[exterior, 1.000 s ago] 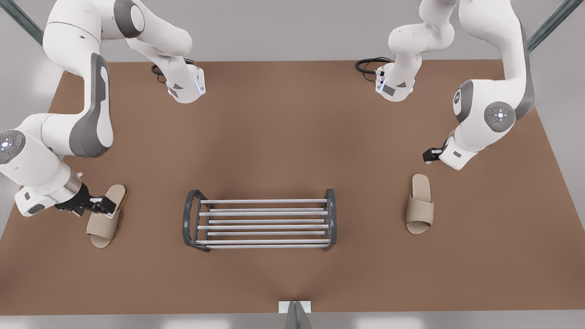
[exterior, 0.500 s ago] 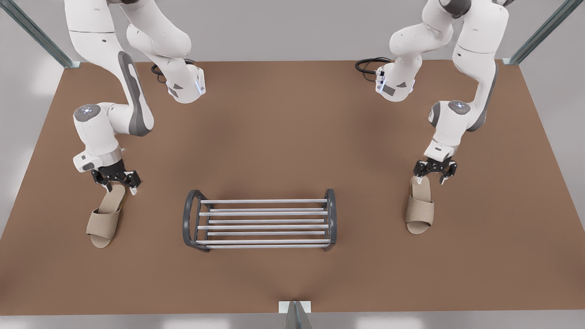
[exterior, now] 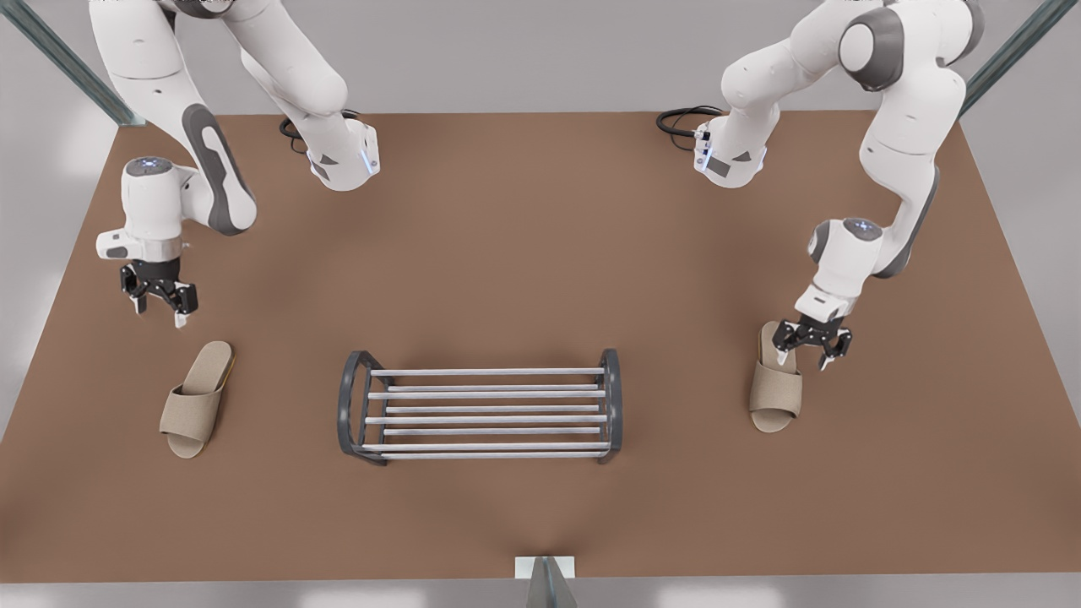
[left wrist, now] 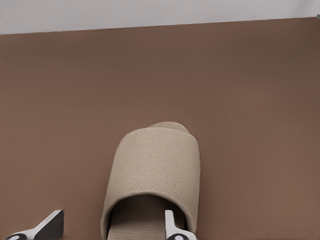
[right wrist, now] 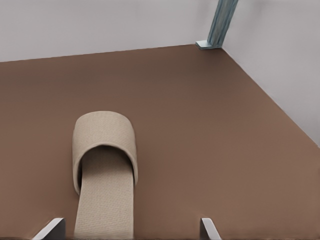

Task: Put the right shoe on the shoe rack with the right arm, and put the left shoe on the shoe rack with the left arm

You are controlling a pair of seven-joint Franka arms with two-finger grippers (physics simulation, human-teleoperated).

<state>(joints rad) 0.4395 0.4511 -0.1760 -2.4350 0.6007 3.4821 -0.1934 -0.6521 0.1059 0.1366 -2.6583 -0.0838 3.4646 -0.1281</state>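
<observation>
l claw [exterior: 806,350] open over left shoe [exterior: 775,393], heel part-hid, r claw [exterior: 158,309] open, both empty

No text, label, brand, number or sign can be read anywhere in these views. The two beige slippers, the shoe rack [exterior: 480,408] with its silver bars, the brown table [exterior: 540,279] and the white arms all carry plain surfaces. The round grey joint cover on each arm's wrist shows small lit dots, but they form no legible mark.
</observation>
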